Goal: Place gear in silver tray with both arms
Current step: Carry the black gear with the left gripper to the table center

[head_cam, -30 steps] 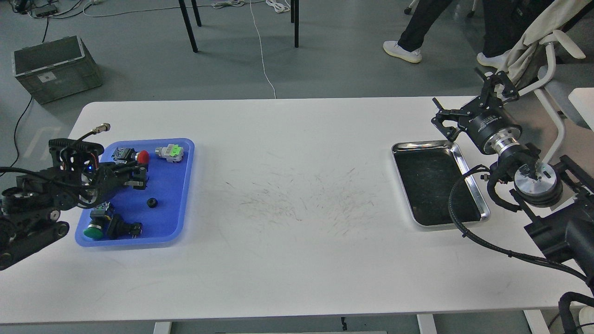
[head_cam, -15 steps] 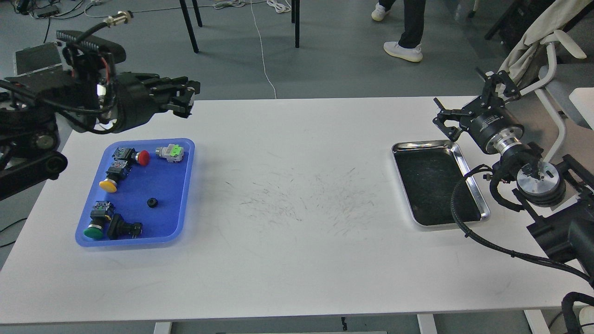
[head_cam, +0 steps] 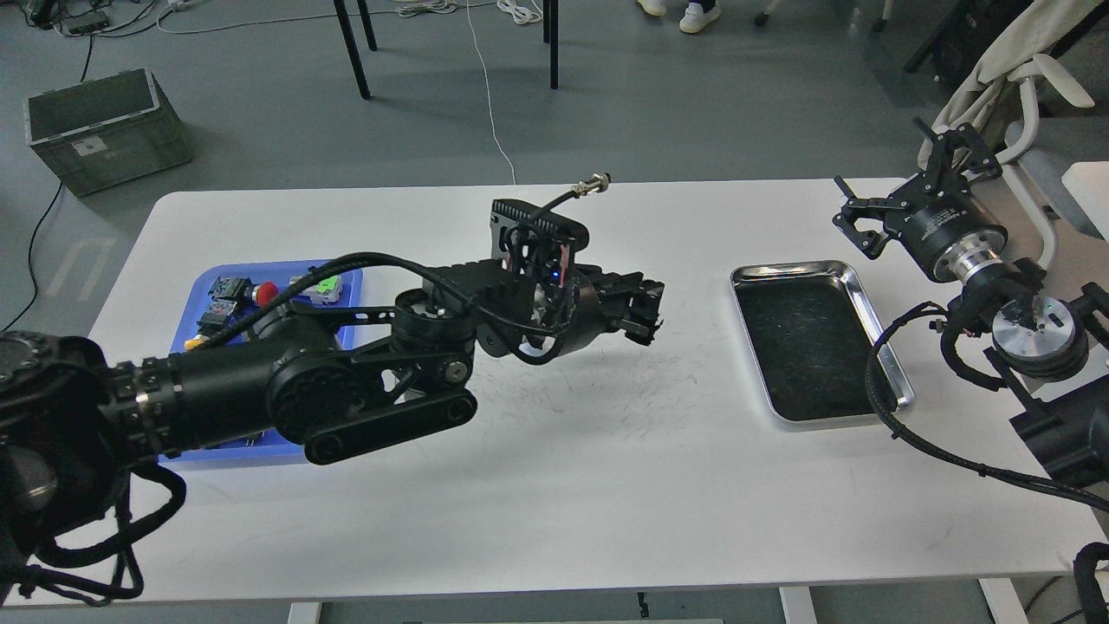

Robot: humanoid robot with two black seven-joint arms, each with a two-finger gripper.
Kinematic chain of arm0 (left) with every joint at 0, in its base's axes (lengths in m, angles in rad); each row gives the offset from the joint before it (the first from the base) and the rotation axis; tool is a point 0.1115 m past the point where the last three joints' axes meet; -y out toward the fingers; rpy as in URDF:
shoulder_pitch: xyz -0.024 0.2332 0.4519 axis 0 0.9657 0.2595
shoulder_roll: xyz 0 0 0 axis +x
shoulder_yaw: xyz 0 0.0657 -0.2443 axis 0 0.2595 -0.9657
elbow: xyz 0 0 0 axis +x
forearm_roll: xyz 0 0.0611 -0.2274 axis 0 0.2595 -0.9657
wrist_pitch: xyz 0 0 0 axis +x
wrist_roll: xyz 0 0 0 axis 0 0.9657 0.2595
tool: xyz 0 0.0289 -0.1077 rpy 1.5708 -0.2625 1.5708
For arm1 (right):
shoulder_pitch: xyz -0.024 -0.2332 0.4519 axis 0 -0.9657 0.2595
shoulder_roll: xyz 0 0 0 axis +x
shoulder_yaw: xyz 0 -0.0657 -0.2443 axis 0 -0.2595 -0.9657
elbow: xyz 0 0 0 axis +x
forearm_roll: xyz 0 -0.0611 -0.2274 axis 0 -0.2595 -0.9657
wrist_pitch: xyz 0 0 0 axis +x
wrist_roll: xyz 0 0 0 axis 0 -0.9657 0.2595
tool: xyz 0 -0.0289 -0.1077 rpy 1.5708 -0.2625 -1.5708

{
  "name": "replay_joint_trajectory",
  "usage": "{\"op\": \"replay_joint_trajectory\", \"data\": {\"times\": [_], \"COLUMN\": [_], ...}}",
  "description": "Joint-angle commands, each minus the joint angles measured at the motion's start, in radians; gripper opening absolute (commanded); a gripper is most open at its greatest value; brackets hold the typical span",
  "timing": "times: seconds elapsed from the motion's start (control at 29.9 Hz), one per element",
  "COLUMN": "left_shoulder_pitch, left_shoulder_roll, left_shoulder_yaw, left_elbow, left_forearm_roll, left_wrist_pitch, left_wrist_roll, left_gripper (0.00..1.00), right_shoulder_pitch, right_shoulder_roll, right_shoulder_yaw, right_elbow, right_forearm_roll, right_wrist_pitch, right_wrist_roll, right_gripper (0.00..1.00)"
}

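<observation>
The silver tray [head_cam: 801,347] lies on the right of the white table, its dark bottom bare. My left arm reaches across the table from the lower left. Its gripper [head_cam: 645,314] hovers over the table's middle, left of the silver tray and short of its rim. Its dark fingers sit close together and I cannot tell whether they hold anything. My right gripper [head_cam: 905,186] is open and empty, raised beyond the tray's far right corner. No gear shows; the left arm covers most of the blue tray [head_cam: 192,303].
A red push button [head_cam: 266,293] and a grey-green part [head_cam: 321,284] show at the blue tray's far edge. A grey crate [head_cam: 104,126] stands on the floor at far left. A cloth-draped chair [head_cam: 1014,69] stands at far right. The right arm's cable [head_cam: 875,390] loops over the tray's right rim.
My left arm has swung from low above the blue tray up and right to the table's middle, now covering the blue tray. My right gripper has shifted slightly right and up.
</observation>
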Motion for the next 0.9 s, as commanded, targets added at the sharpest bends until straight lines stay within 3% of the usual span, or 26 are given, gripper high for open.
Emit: {"op": "replay_joint_trajectory", "data": {"times": [0.0,0.87], "left_shoulder_pitch": [0.036,0.141], "left_shoulder_roll": [-0.079,-0.079], "left_shoulder_yaw": [0.0,-0.011], "left_elbow": [0.088,0.12], "left_forearm_roll": [0.031,0.043], "left_wrist_pitch": [0.001,0.036], "left_wrist_roll": [-0.007,-0.015], "left_gripper": [0.09,0.1], "right_shoulder_pitch": [-0.005,-0.005], "right_shoulder_roll": [-0.016,-0.017], "right_shoulder_yaw": [0.0,-0.001], "right_elbow": [0.006,0.007], "right_forearm_roll": [0.001,0.0], "right_wrist_pitch": [0.001,0.001], "right_wrist_roll": [0.002,0.003], "right_gripper": [1.0,1.0]}}
